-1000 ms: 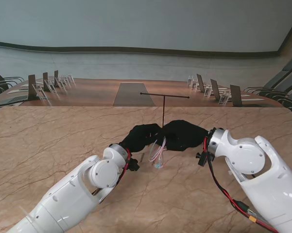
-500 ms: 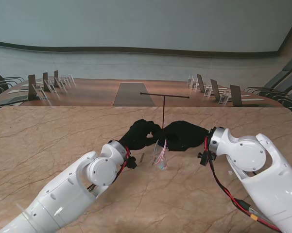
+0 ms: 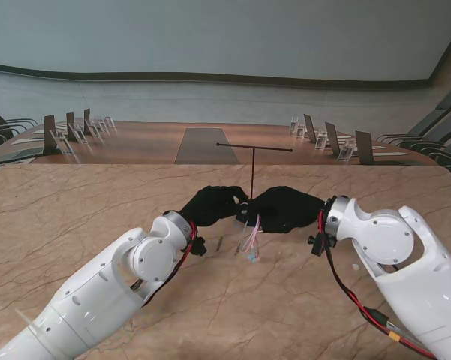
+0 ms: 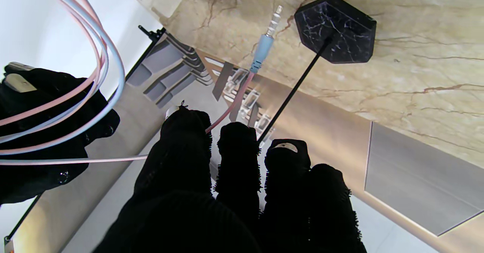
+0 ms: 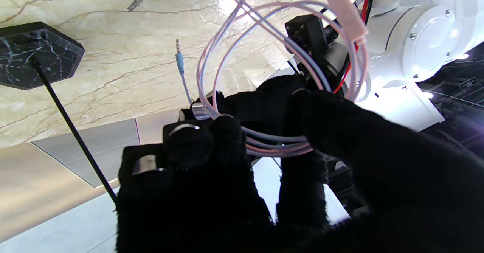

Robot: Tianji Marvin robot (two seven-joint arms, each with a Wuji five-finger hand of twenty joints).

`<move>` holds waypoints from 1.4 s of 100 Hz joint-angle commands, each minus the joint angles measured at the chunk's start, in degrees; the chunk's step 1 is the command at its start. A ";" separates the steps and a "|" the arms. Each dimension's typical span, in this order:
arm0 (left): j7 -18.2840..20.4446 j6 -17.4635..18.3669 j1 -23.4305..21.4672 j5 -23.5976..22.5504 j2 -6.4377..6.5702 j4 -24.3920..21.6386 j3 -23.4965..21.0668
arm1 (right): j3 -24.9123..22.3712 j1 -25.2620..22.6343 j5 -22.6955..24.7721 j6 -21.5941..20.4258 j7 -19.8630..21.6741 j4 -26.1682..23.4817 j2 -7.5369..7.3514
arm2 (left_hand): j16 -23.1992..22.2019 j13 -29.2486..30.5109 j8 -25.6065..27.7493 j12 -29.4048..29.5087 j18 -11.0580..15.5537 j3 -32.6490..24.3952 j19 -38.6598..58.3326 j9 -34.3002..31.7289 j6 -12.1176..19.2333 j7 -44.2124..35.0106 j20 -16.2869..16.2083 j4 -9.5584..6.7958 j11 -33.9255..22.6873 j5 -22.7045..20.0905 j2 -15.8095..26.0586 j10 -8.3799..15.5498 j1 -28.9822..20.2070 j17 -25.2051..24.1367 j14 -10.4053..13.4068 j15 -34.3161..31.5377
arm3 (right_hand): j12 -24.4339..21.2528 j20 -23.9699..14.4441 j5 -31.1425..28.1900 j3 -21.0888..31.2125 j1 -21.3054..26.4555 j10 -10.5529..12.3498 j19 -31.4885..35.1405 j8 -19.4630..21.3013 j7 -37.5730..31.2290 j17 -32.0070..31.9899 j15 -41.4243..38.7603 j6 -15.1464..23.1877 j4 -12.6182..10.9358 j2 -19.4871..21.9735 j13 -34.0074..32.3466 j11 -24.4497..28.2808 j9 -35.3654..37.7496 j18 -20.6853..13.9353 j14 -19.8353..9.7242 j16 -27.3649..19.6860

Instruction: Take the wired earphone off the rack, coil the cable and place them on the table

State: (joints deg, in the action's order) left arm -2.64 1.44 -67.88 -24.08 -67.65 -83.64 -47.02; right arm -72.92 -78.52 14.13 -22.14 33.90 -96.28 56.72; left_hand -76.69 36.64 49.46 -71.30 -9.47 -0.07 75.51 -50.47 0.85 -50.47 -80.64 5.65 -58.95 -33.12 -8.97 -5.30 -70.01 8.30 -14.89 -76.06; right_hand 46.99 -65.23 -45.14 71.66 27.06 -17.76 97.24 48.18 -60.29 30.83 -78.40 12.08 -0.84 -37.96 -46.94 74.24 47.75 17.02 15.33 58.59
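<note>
The pink and pale-blue earphone cable hangs in loops between my two black-gloved hands, above the table and in front of the rack's pole. My right hand is shut on the coil, whose loops pass over its fingers. My left hand sits close beside it, and the cable's tail runs past its fingertips, which look closed on it. From there the blue plug dangles free over the table. The inline remote hangs on a loop.
The rack is a thin black T-bar on a black marble hexagonal base, standing just behind the hands. The marble table stretches to both sides. A conference table with chairs lies beyond the far edge.
My left hand has drawn a little farther from me and to the left, pulling the tail. The hanging loops shifted slightly right, under the right hand, which has hardly moved.
</note>
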 commanded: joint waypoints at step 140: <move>0.78 -4.98 -4.07 11.97 -1.05 -5.84 -3.92 | 1.76 0.30 3.03 5.48 -0.22 1.88 0.35 | 9.17 15.65 10.98 7.95 -4.64 -0.78 21.42 -7.53 -3.40 -18.05 9.75 -0.29 -1.39 8.32 3.96 3.40 -3.96 24.01 -1.23 -3.71 | -3.98 4.26 -6.30 8.90 6.55 -6.02 1.66 -1.03 -10.26 2.63 -4.18 0.40 -4.07 -1.20 -4.40 -1.14 9.16 0.88 10.73 -7.76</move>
State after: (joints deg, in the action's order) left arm -2.30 -3.17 -71.61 -12.65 -68.40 -88.71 -50.82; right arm -71.37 -78.18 16.89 -16.85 33.72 -94.25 56.83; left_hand -68.23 51.16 57.26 -63.55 -14.51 -0.25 90.64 -56.66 -2.85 -61.98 -71.40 5.52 -58.10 -25.51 -7.13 -3.80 -70.04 30.46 -15.30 -79.46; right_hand 43.31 -62.24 -46.20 73.73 28.31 -18.64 97.52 46.29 -62.16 33.17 -78.41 7.36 -2.00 -39.81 -49.75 71.63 53.34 22.29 18.45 51.31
